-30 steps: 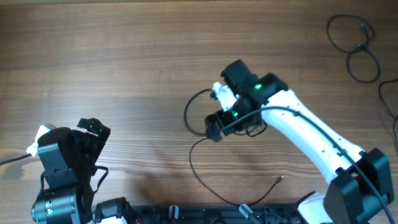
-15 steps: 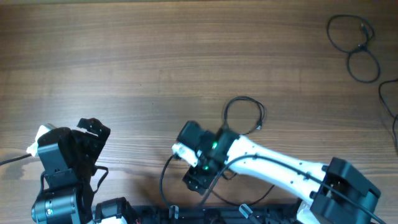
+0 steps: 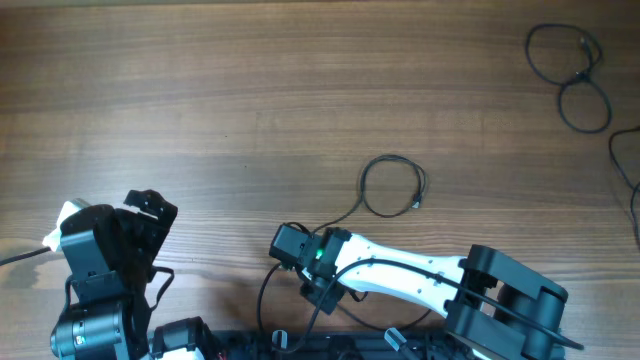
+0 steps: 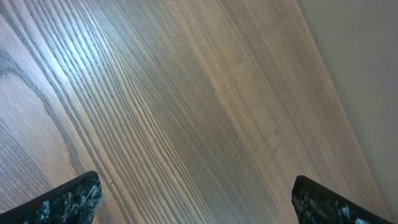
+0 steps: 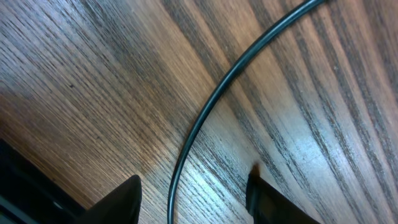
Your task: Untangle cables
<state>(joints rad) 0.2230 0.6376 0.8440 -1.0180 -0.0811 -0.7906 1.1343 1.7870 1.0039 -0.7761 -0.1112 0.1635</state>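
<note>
The right gripper (image 5: pixel 194 190) is standing partly open, one finger on each side of a thin black cable (image 5: pixel 231 73). Well apart from this cable, the left gripper (image 4: pixel 196 190) is standing wide open.

The looped cable (image 3: pixel 363 188) is partly hidden under the right arm (image 3: pixel 400 272); a second cable (image 3: pixel 614 155) is cut off at the overhead view's right edge.

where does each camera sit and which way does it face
overhead: above the table, facing down; left arm and right arm show.
left wrist: on the left arm, facing bare wood; left gripper open at the bottom.
right wrist: low over a cable; right gripper at the bottom.
shared: overhead and right wrist both show that cable.
</note>
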